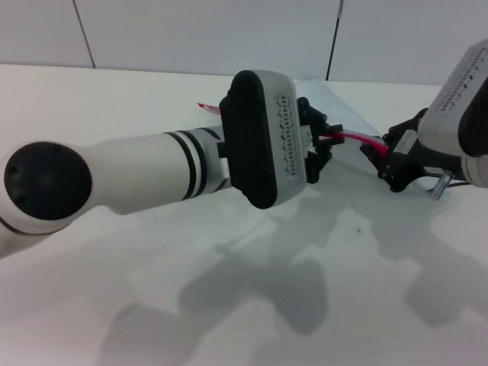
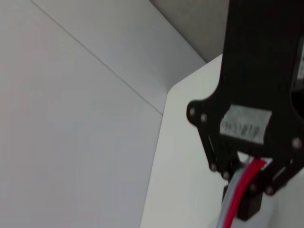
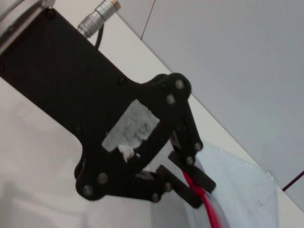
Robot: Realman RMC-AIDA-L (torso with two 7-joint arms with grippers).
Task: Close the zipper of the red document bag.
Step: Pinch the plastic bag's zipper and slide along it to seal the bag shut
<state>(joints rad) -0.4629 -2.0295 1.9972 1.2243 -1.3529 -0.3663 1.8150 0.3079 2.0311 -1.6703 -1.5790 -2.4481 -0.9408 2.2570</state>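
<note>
The red document bag point(image 1: 343, 107) is a pale translucent pouch held up off the white table between my two arms. Its zipper point(image 1: 352, 137) is a thin red strip stretched between the grippers. My left gripper point(image 1: 324, 145) is shut on the zipper just past the bulky left wrist; in the left wrist view the red strip point(image 2: 240, 194) runs out from between its fingers point(image 2: 228, 173). My right gripper point(image 1: 379, 152) is shut on the zipper further right, and in the right wrist view the strip point(image 3: 211, 213) leaves its fingertips beside the bag point(image 3: 242, 190). I cannot make out the slider.
The left forearm point(image 1: 152, 171) crosses the front of the head view and hides much of the bag. A short red end point(image 1: 207, 107) shows behind it. The white table point(image 1: 114, 91) reaches back to a grey panelled wall point(image 1: 206, 30).
</note>
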